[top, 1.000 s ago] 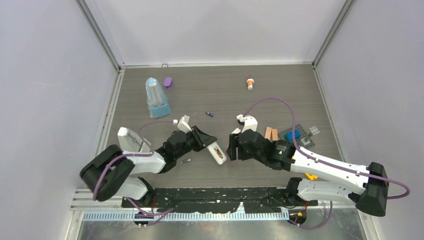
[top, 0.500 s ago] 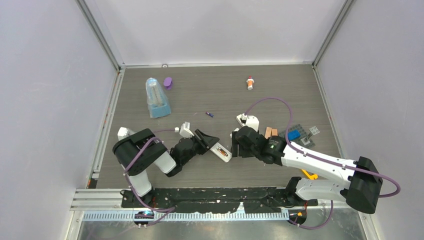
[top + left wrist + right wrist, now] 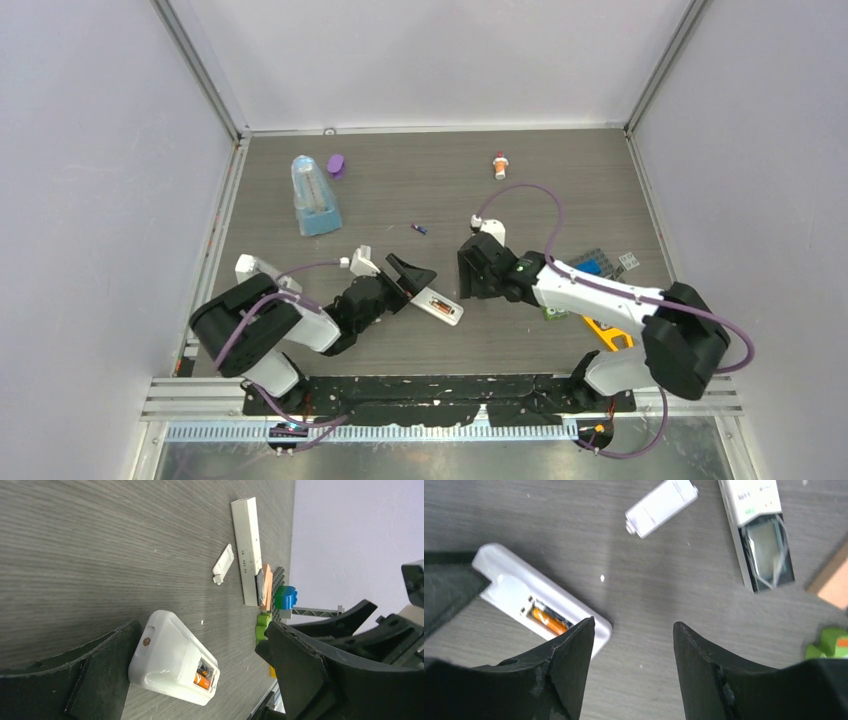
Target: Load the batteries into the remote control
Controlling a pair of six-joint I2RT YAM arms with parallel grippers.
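1. My left claw (image 3: 202,630) gapes wide around the remote control (image 3: 172,662), which lies on the counter (image 3: 100,540).
2. My right claw (image 3: 634,625) hangs wide over its end; an orange battery (image 3: 549,621) sits inside.
3. Just beside it lie a white cover (image 3: 661,507) and a white bar (image 3: 756,530).

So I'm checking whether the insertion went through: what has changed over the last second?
The remote control turned slightly inside the open left gripper. The right arm folded inward, carrying the open right gripper slightly toward the far side. The purple battery and bottle stayed put.
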